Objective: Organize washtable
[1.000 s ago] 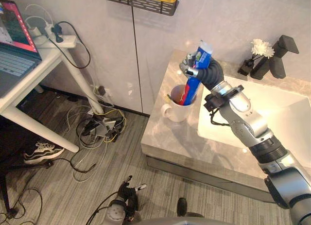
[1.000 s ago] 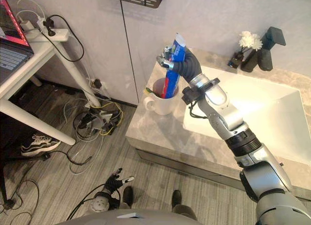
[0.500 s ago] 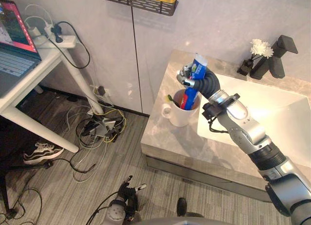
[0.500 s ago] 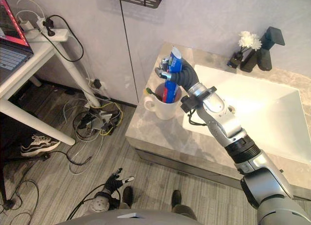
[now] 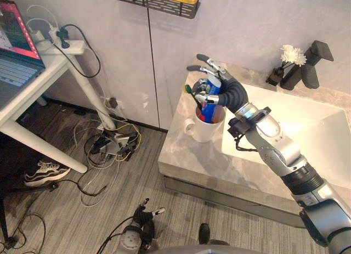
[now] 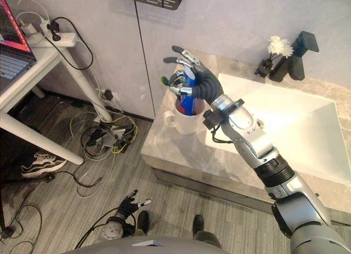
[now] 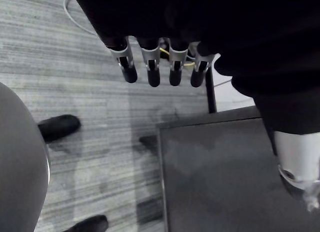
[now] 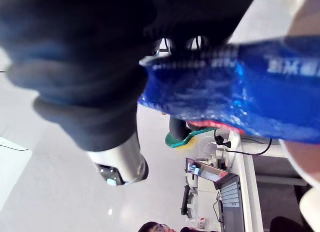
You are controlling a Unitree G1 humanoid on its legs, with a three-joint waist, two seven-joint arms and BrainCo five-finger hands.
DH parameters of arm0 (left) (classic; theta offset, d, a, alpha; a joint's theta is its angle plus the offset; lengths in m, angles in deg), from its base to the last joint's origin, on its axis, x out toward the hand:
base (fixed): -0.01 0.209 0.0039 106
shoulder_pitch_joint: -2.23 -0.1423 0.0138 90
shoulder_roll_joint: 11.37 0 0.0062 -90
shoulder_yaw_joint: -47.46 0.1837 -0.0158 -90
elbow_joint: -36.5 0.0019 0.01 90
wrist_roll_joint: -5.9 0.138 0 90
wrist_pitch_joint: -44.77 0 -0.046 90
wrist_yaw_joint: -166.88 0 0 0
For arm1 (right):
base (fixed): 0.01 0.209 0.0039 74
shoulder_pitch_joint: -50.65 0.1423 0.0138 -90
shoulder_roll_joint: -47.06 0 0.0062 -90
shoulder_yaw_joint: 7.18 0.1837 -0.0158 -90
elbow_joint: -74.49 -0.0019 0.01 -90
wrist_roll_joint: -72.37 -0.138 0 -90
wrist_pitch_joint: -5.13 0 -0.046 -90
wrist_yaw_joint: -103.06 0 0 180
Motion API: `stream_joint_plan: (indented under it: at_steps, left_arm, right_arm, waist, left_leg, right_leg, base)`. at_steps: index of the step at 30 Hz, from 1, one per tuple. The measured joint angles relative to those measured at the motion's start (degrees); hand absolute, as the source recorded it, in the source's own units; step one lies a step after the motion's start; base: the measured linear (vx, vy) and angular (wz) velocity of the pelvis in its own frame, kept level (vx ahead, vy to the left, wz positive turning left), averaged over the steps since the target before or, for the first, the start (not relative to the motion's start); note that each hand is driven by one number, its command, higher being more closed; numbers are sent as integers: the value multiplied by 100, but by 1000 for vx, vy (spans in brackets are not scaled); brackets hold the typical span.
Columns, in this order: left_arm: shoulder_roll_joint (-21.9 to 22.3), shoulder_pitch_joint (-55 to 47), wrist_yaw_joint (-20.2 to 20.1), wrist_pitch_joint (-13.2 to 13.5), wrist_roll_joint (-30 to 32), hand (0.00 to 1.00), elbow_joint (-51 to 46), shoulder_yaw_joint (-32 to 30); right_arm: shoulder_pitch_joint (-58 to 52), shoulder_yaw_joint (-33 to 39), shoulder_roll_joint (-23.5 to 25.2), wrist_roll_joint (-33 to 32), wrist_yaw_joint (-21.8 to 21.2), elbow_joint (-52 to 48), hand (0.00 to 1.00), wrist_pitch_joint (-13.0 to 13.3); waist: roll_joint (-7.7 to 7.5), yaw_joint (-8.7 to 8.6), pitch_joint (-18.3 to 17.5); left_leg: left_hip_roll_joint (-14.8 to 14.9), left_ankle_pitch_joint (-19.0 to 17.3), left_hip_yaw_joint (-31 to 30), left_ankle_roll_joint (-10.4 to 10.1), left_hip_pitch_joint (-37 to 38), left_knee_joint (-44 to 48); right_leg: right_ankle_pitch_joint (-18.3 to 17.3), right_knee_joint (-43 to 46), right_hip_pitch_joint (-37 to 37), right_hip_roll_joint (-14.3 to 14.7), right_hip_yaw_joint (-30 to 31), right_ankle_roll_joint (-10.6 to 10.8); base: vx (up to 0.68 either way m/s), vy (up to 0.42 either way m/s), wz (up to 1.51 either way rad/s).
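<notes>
One toothpaste tube (image 5: 209, 100) stands in the white mug (image 5: 203, 130), centre frame; our right hand (image 5: 227, 92) hovers above, fingers (image 5: 207, 61) splayed, gripping nothing. We should lift straight up, not tipping the mug.

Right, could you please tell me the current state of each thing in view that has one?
mug: upright on the counter.
toothpaste tube: standing in the mug.
toothbrush: standing in the mug, green head up.
right hand: open, fingers spread above the mug.
left hand: open, fingers straight, hanging low over the floor.
laptop: lid open, screen lit.
</notes>
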Motion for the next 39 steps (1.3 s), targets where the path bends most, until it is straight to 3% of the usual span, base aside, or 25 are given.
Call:
stream_joint_plan:
  at_steps: [9, 15, 23, 33, 36, 39]
  left_arm:
    - [-30, 7, -13, 1, 8, 0, 24, 3]
    - [-73, 50, -75, 12, 26, 0, 190, 7]
    - [-182, 182, -140, 27, 131, 0, 585, 173]
    - [-107, 388, -191, 45, 372, 0, 1165, 204]
    - [-39, 376, -196, 37, 378, 0, 1397, 158]
    - [11, 363, -192, 41, 573, 0, 1529, 73]
  right_arm:
    - [0, 335, 6, -1, 46, -209, 0, 29]
    - [-6, 673, 0, 3, 45, -557, 0, 175]
    - [-662, 1944, -59, 219, 56, -1138, 0, 409]
    - [-2509, 3842, 28, 219, 39, -2106, 0, 699]
    - [-3168, 4475, 581, 217, 55, -2128, 0, 748]
    - [-3865, 4934, 1524, 215, 222, -2134, 0, 790]
  waist:
    - [-41, -22, -11]
    - [-68, -142, -36]
    - [-122, -323, -155]
    - [62, -565, -449]
    - [104, -676, -585]
    - [157, -828, -659]
  left_leg:
    - [11, 49, 8, -7, 58, -9]
    - [16, 78, 8, -9, 155, -24]
    - [18, 82, 148, -10, 250, -25]
    - [34, 71, 376, -9, 321, -63]
    - [35, 50, 517, -11, 328, -64]
    - [37, 30, 570, -22, 368, -64]
  right_leg:
    - [-1, 95, -1, 10, 42, -1]
    - [2, 106, 93, 12, 43, -6]
    - [24, 113, 106, 18, 169, -9]
    - [45, 101, 60, 36, 378, 0]
    - [60, 101, -28, 52, 522, 10]
    - [66, 103, -32, 60, 571, 9]
  base:
    - [-19, 3, -1]
    - [-5, 0, 0]
    - [-11, 6, -9]
    - [-14, 3, -9]
    - [-14, 3, -26]
    - [-4, 1, -16]
